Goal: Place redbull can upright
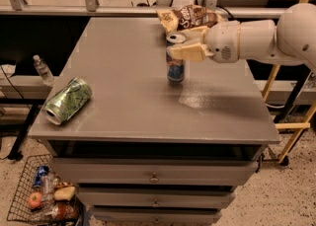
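The redbull can (175, 68), slim and silver and blue with a silver top, stands upright on the grey table (123, 106), right of its middle. My gripper (183, 49) comes in from the right on a white arm. Its cream fingers (190, 52) are closed around the can's upper part, just under the rim. The can's bottom appears to rest on the tabletop.
A fatter green-patterned can (66, 100) lies on its side near the table's front left edge. A brown chip bag (190, 18) lies at the back, behind the redbull can. A wire basket (42, 198) with items sits on the floor at the lower left.
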Action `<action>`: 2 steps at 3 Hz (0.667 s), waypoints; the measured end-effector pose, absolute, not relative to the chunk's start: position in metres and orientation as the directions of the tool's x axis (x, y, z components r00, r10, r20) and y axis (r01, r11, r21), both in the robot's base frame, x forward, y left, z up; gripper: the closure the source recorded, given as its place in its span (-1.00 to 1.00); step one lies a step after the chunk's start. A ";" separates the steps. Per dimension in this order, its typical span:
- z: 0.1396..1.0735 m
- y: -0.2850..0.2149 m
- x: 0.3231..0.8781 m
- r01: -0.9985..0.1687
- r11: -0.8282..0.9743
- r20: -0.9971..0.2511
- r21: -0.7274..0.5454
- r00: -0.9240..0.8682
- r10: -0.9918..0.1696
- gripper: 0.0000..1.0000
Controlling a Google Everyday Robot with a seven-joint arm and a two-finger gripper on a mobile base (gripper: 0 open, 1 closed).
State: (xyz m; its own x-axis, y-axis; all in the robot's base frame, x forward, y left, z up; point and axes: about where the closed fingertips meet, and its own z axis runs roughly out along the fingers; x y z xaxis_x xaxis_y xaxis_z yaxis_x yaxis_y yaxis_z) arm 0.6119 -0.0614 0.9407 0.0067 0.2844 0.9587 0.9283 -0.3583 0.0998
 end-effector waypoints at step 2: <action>0.913 -0.059 0.614 0.929 -0.364 0.976 0.070 0.012 0.217 1.00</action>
State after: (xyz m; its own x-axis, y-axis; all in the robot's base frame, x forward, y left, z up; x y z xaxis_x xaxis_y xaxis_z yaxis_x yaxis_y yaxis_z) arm 0.6141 -0.0593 0.9133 0.0117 0.2174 0.9760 0.9286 -0.3645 0.0700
